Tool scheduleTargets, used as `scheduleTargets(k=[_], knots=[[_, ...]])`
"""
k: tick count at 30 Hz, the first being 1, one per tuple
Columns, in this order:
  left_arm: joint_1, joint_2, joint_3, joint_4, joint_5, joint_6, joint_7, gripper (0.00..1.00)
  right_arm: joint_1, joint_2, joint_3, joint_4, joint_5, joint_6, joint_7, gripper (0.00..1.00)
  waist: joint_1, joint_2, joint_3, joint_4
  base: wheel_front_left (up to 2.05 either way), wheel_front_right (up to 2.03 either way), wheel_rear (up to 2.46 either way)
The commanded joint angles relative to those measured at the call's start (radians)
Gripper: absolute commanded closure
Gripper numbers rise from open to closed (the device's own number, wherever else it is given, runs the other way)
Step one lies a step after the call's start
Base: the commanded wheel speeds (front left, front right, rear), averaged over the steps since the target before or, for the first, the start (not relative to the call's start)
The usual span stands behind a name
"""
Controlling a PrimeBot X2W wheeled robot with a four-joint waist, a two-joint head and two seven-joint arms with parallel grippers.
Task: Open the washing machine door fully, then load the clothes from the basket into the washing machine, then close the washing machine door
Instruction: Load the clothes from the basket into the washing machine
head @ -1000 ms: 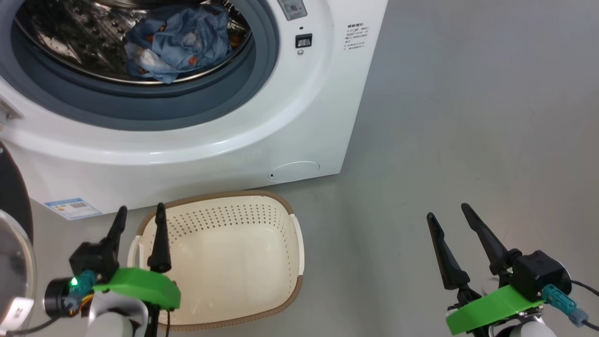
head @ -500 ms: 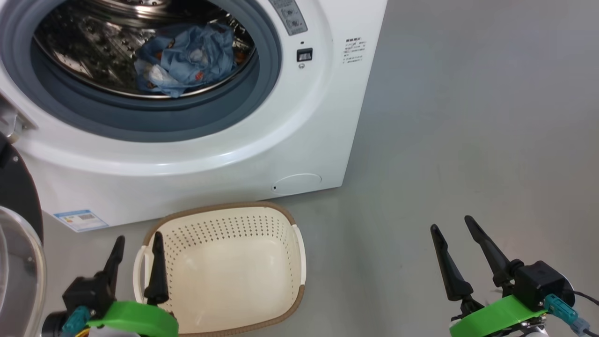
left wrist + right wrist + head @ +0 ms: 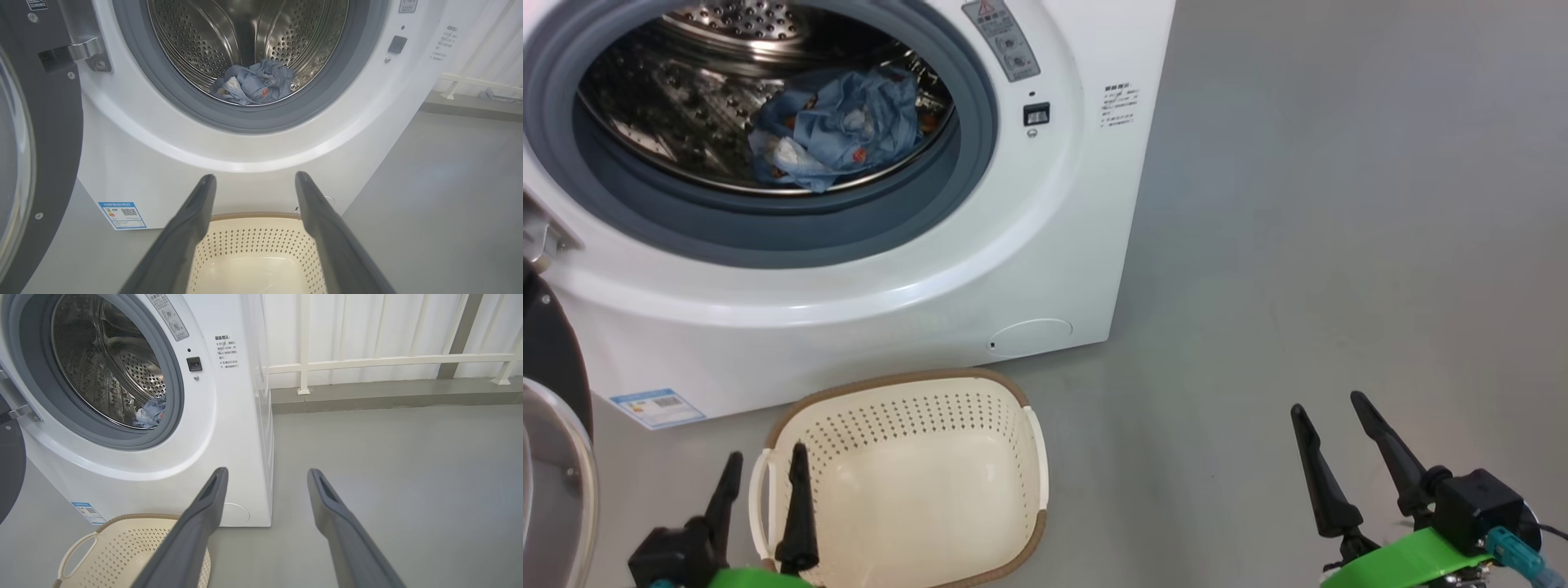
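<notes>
Now the glossy black round washing machine door point(image 3: 551, 367) stands open just left of the left gripper point(image 3: 768, 452), far from the right gripper point(image 3: 1326, 402), both gaping empty

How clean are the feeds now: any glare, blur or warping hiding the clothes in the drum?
Head view: even light, sharp; only soft sheen on the washing machine front, clothes plain. Left wrist view: wide-angle bowing, left claw fingers slightly soft, bright streaks on the steel drum. Right wrist view: sharp, but the gasket hides most of the clothes.
</notes>
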Motion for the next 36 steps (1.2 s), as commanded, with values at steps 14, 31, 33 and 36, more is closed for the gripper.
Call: scheduleTargets(k=[14,31,33,36], knots=[[0.084,0.012,0.01,-0.064,-0.027,0.03,-0.006,0.0,0.032,-0.02,0.013,-0.004,0.0,0.009,-0.005,0.0,0.0,0.0,-0.066,0.005,0.0,0.0,0.0],[0.127,0.012,-0.003,-0.081,-0.03,0.045,-0.006,0.0,0.041,-0.029,0.032,0.002,0.005,0.009,-0.005,0.0,0.0,0.0,-0.096,0.035,0.0,0.0,0.0],[0.129,0.012,-0.003,-0.082,-0.03,0.045,-0.006,0.0,0.041,-0.03,0.036,0.003,0.006,0.009,-0.005,0.0,0.0,0.0,-0.098,0.037,0.0,0.0,0.0],[0.133,0.012,-0.005,-0.081,-0.03,0.045,-0.006,0.0,0.039,-0.033,0.04,0.006,0.007,0.009,-0.005,0.0,0.0,0.0,-0.102,0.039,0.0,0.0,0.0]])
